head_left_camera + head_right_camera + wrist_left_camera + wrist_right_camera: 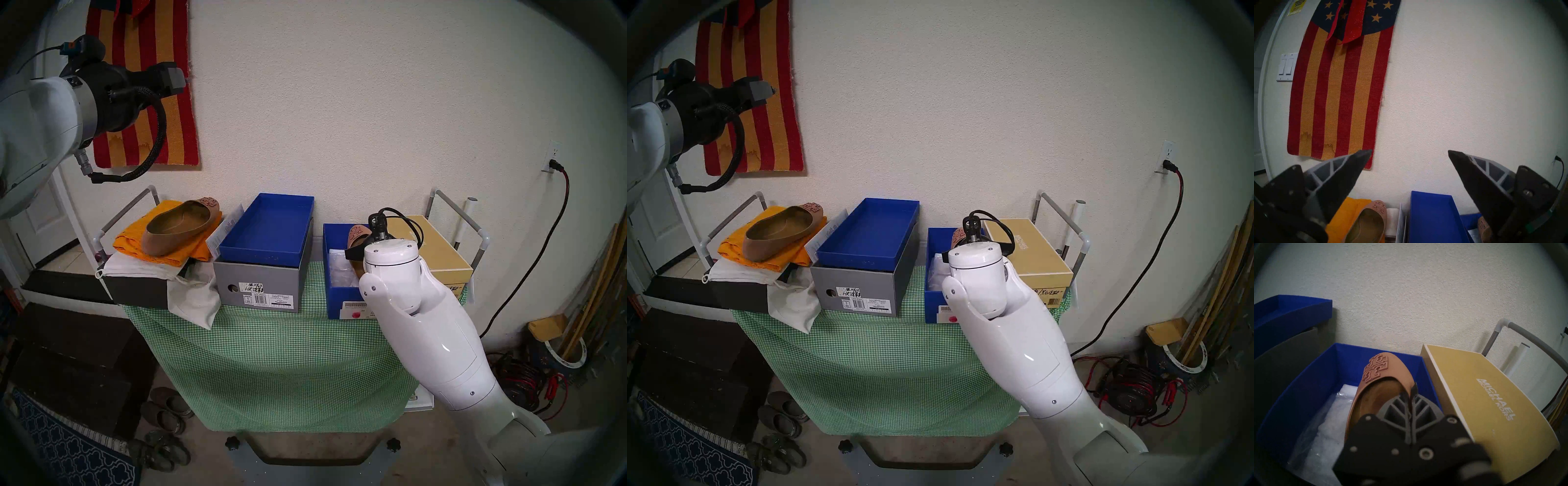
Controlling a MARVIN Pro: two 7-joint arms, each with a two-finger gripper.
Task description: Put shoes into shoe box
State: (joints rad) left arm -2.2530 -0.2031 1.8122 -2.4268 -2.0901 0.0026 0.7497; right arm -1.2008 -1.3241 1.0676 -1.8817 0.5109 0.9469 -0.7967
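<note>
Your right gripper (1411, 390), pinched on one shoe (1379, 389), holds it in the blue box (1305, 383); release next, then send the wide-open, empty left gripper (1410, 152) for the other shoe (179, 225) at the table's left edge.

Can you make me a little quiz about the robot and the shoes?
1. True or false: both ballet flats are already in the blue shoe box.
2. Which gripper is shut on a flat? A) left gripper B) right gripper
3. What does the other ballet flat lie on?

Key:
1. False. Only the held flat is over the box, its toe inside.
2. B. The left one is open, up by the striped wall hanging.
3. A folded orange cloth, beside the grey box with a blue tray.
</note>
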